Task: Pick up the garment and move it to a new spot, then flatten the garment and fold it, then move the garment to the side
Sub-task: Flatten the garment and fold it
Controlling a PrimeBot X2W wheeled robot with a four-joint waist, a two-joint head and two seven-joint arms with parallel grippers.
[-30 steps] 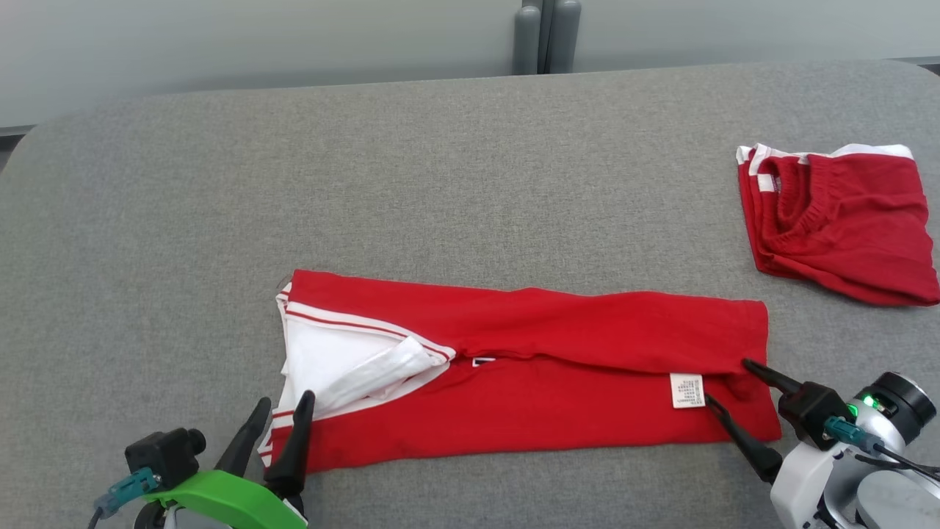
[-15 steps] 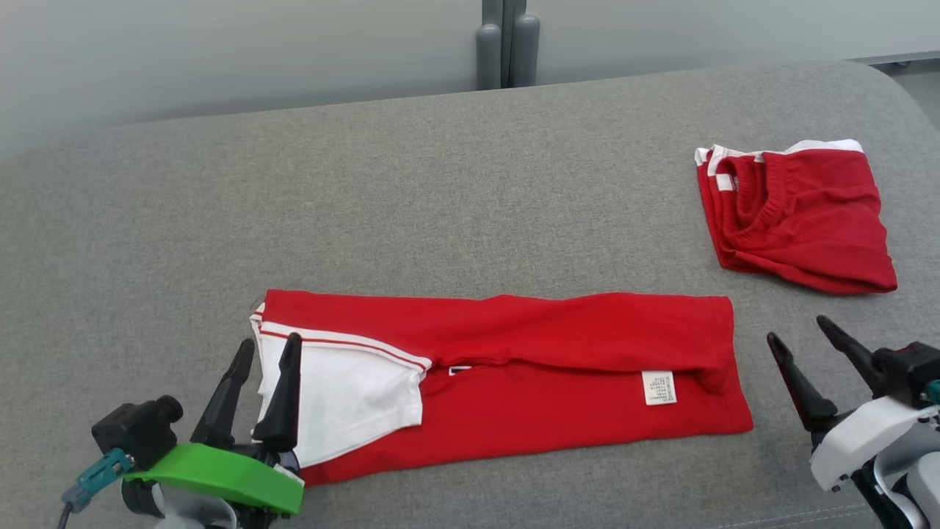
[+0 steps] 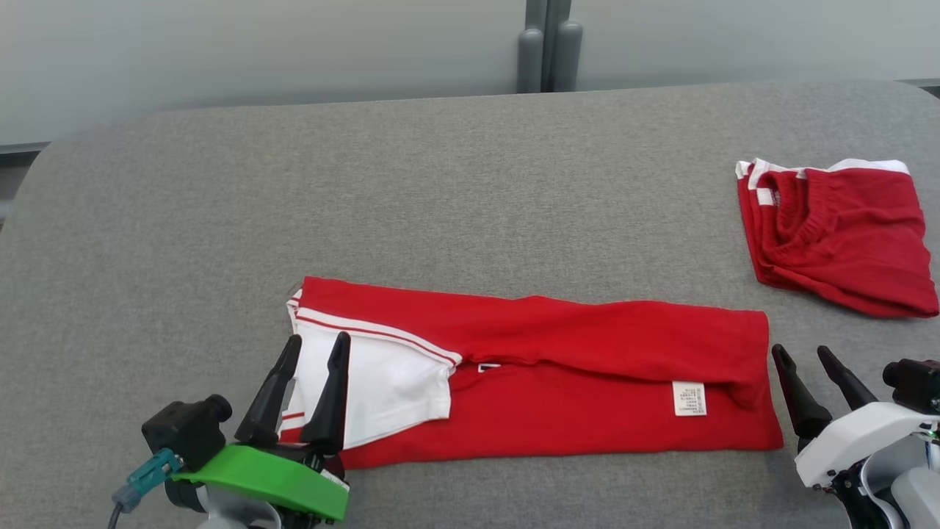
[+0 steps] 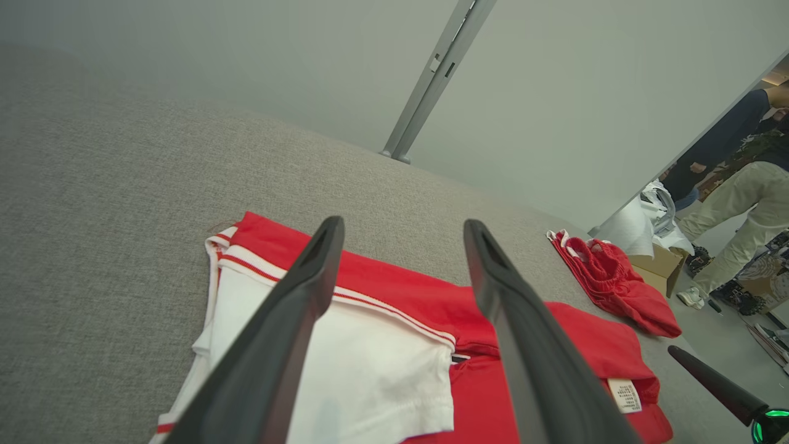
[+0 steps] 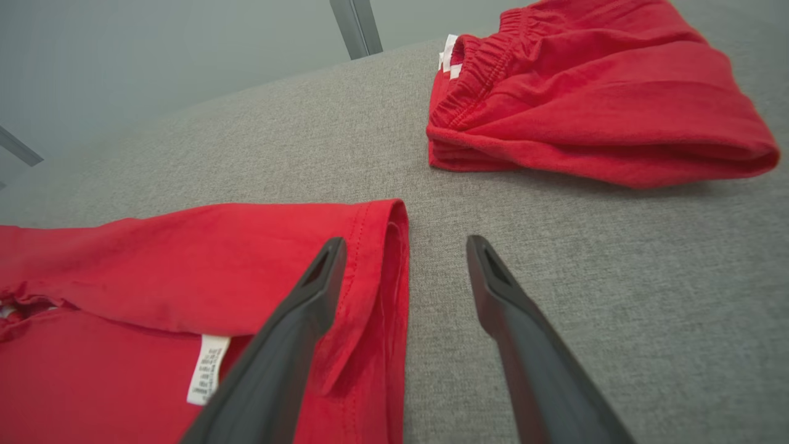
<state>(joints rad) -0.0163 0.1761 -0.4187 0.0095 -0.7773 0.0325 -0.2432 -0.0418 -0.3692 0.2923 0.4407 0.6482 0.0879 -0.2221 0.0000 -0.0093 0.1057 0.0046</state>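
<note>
I'm holding both jaws wide open, empty: L gripper [image 3: 318,338] over white end, R gripper [image 3: 800,350] at hem of garment [image 3: 558,367] lying strip-folded on table [image 3: 440,184]; judging both ends need level, even pinches

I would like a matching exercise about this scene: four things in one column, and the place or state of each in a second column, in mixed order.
Column one:
1. long red garment
2. small red garment
3. white label
4. left gripper

Column two:
a. open, at the long garment's white end
b. at the far right of the grey table
c. stretched across the table's near middle
d. on red fabric, near the long garment's right end

Pairs: 1-c, 2-b, 3-d, 4-a
</note>
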